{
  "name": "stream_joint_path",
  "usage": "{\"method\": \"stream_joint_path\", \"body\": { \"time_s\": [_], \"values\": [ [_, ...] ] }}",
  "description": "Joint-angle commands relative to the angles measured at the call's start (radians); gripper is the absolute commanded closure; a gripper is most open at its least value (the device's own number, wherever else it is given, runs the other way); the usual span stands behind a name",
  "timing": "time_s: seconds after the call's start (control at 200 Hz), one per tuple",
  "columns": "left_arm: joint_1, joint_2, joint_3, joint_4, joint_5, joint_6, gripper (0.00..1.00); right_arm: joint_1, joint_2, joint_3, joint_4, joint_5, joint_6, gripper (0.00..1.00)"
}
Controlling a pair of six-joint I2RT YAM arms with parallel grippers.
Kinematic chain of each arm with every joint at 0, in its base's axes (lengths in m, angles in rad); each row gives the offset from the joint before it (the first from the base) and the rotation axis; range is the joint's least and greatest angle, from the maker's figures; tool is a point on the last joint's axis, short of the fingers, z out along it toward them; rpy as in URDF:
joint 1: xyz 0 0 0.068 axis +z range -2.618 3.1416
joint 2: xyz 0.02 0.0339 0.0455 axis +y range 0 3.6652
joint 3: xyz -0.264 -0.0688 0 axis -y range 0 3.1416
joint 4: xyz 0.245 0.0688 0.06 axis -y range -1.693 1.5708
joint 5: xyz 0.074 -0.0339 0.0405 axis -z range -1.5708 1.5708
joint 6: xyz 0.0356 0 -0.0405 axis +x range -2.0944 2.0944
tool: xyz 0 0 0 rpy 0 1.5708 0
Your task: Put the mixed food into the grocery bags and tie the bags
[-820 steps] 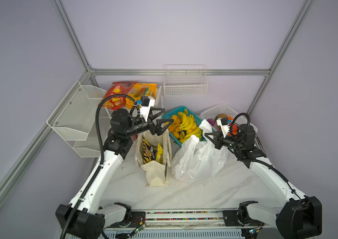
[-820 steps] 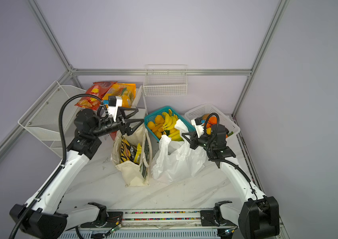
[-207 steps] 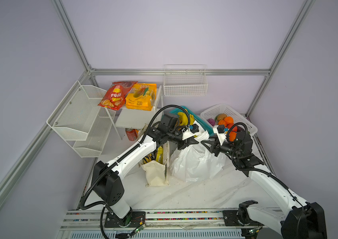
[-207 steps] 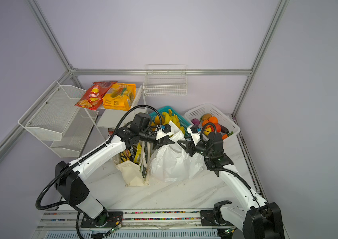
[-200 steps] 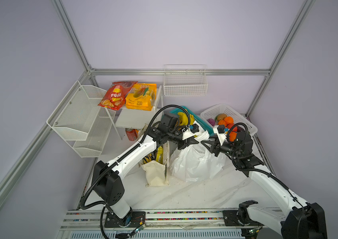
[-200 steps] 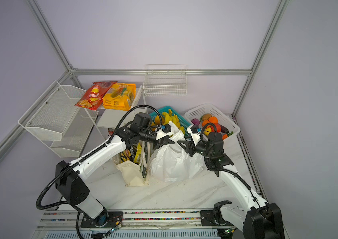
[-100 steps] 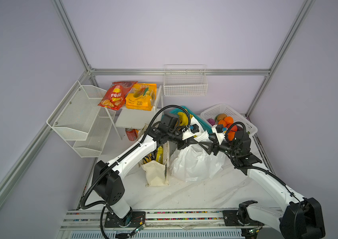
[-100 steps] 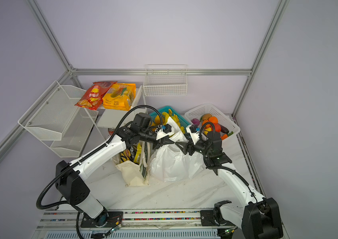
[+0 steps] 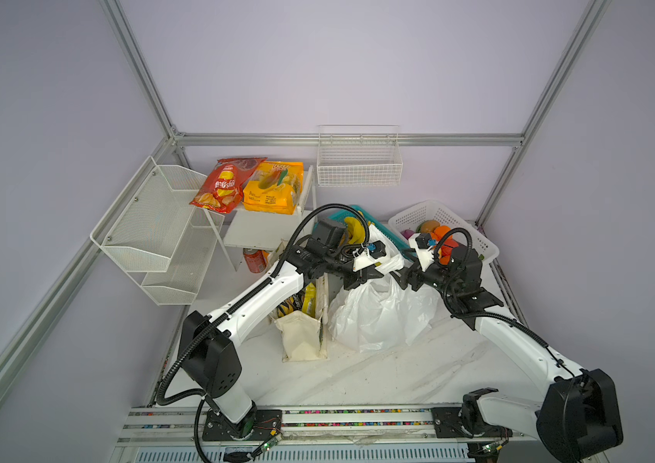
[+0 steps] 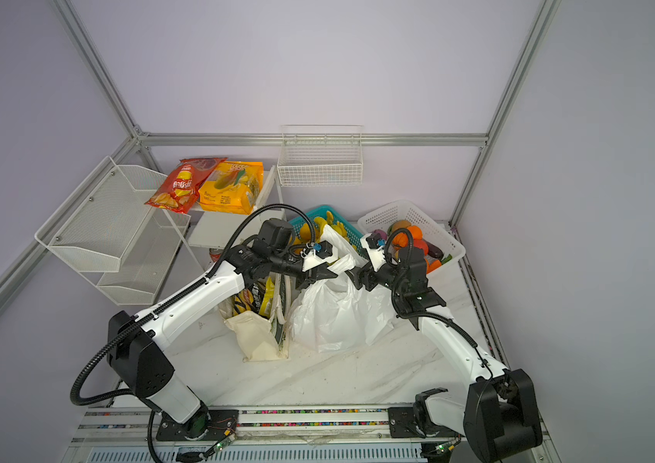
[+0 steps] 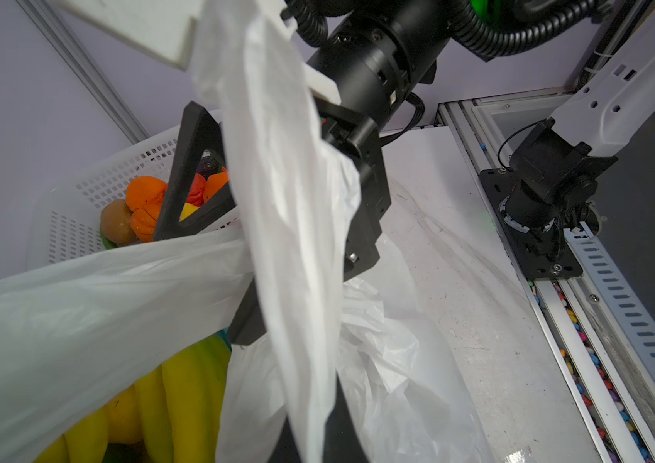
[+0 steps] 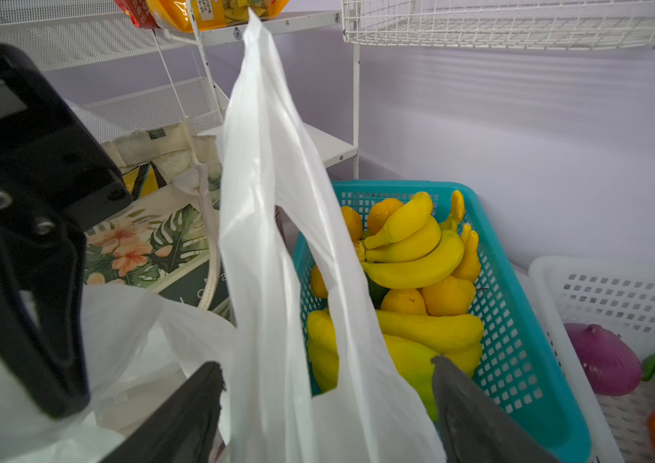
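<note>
- In both top views the thin crinkly white plastic carrier bag stands mid-frame on the white table, just beside the cream canvas tote. The left gripper and right gripper meet over its mouth, likely to tie it.
- Left wrist view: the left gripper, fingers pressed together, seems to hold one handle, which rises up the middle. The other handle hangs between the right gripper's spread fingers.
- Right wrist view: that handle stands ungripped between the wide-apart fingers. Yellow bananas lie unbagged in the teal basket, right of centre.
</note>
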Motion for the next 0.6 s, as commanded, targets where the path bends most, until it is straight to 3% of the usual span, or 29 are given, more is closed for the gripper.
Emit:
{"method": "stream_joint_path", "body": {
  "time_s": [0.0, 0.135, 0.235, 0.355, 0.485, 0.595],
  "values": [
    [0.001, -0.026, 0.043, 0.017, 0.0, 0.013, 1.0, 0.004, 0.048, 0.059, -0.055, -0.078, -0.053, 0.1],
    [0.0, -0.028, 0.036, 0.022, -0.002, 0.015, 1.0, 0.005, 0.071, 0.093, -0.078, -0.057, -0.063, 0.06],
    [0.001, -0.028, 0.031, 0.025, -0.012, 0.014, 1.0, 0.005, 0.098, 0.123, -0.108, -0.125, -0.079, 0.07],
    [0.003, -0.035, 0.017, 0.037, -0.039, 0.011, 1.0, 0.004, 0.135, 0.14, -0.141, -0.271, -0.096, 0.19],
    [0.008, -0.052, -0.006, 0.053, -0.063, 0.006, 1.0, -0.016, 0.13, 0.128, -0.134, -0.366, -0.087, 0.45],
    [0.017, -0.066, -0.025, 0.067, -0.065, -0.004, 1.0, -0.04, 0.11, 0.115, -0.127, -0.388, -0.084, 0.48]
  ]
}}
